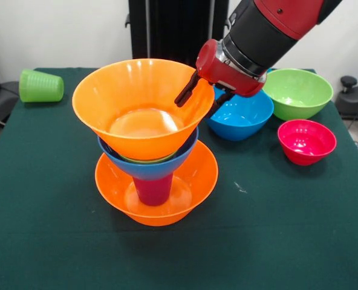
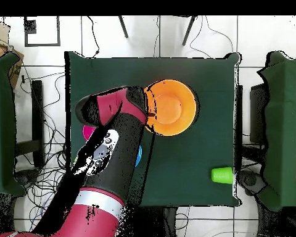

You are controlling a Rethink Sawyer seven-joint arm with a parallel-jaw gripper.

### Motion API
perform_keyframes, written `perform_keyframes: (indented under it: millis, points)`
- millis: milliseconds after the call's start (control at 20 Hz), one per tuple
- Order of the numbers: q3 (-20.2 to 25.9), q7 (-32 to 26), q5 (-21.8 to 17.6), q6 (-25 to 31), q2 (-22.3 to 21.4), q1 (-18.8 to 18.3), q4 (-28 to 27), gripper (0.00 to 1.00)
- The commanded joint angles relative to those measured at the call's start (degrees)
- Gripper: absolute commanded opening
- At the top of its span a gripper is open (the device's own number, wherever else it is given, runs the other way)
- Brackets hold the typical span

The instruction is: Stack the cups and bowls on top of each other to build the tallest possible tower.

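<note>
**Tower stands mid-table, my gripper on its top bowl's rim**

The tower (image 1: 152, 151) stands near the middle of the green table (image 1: 276, 241), and I use it as my landmark. At its base is a wide orange bowl (image 1: 197, 181). Inside that bowl a purple-magenta cup (image 1: 153, 190) stands upright, narrow end down. On the cup rests a blue bowl (image 1: 139, 166), with a sliver of lime green bowl (image 1: 144, 160) showing just inside its rim. Topmost is the second orange bowl (image 1: 136, 109), tilted so its mouth faces the camera in the front view.

My gripper (image 1: 202, 98) is at this top bowl's rim, on the side toward the blue and green bowls. One dark finger (image 1: 186, 92) lies inside the bowl against its wall and the other outside, but they are open, not pinching the rim.

Beyond my gripper, just beside the tower, sits a second blue bowl (image 1: 242, 118), and touching that one is a lime green bowl (image 1: 298, 92). A small red-pink bowl (image 1: 306, 141) sits in front of the green one, apart from it.

On the tower's other side, well apart near the table's far corner, a light green cup (image 1: 41, 86) lies on its side.

In the overhead view my arm (image 2: 110, 154) covers most of the loose bowls.
</note>
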Motion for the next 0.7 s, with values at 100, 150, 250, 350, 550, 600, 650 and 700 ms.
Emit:
perform_keyframes:
  millis: [100,150,250,350,550,600,650,700]
  points:
    - [4.83,3.60,-1.75,-2.05,0.75,-0.55,2.12,1.00]
    - [4.80,3.43,-1.83,-1.78,0.76,-0.45,2.18,1.00]
    - [4.42,3.90,-2.01,-1.90,0.91,-0.20,2.01,1.00]
    - [4.29,4.40,-2.05,-2.22,1.43,-0.11,1.28,1.00]
    - [4.06,5.45,-1.50,-1.91,1.04,0.16,1.17,1.00]
    - [3.98,5.53,-1.24,-1.00,0.77,0.37,0.92,1.00]
    - [3.89,5.88,-0.91,-0.33,0.48,0.64,0.63,1.00]
    - [3.76,5.71,-0.78,0.83,0.11,0.94,0.55,1.00]
